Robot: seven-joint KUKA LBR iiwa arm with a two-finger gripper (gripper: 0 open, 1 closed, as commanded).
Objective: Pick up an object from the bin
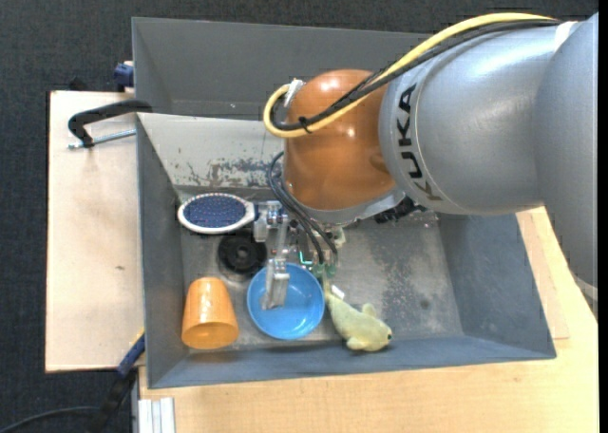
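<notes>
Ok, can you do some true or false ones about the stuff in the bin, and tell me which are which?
1. The gripper hangs over the blue bowl. True.
2. The orange cup is on the view's right side of the bowl. False: it lies on the bowl's left, near the bin's left wall.
3. A yellowish soft toy lies right beside the bowl, on its right in the view. True.
4. The blue oval brush sits inside the bowl. False: it lies on the bin floor farther back, apart from the bowl.
5. A small black round thing lies between the brush and the bowl. True.
</notes>
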